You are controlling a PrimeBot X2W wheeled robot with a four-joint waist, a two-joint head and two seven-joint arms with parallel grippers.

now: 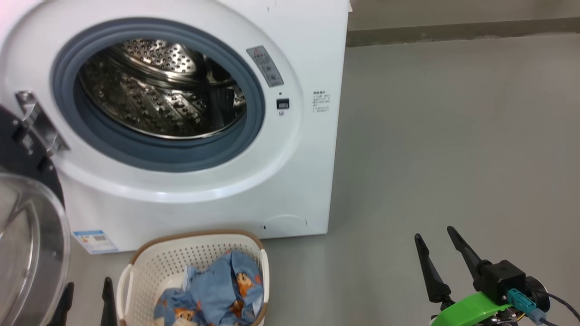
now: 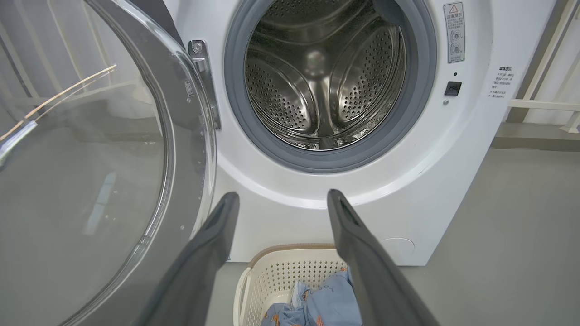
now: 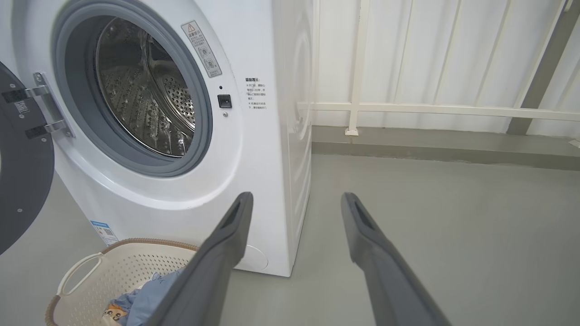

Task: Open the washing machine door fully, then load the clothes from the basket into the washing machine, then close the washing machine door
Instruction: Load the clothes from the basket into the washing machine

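Observation:
The white washing machine stands with its steel drum empty and its door swung wide to the left, glass bowl facing me. On the floor before it sits the cream basket holding the light blue clothes with orange faces. My left gripper hangs open just left of the basket, nothing between its fingers. My right gripper is open over bare floor, well right of the basket. The left wrist view has the door, the drum, the basket and the clothes.
Grey floor stretches to the right of the machine. A white railing and panelled wall run behind it. The open door takes up the space at the machine's left.

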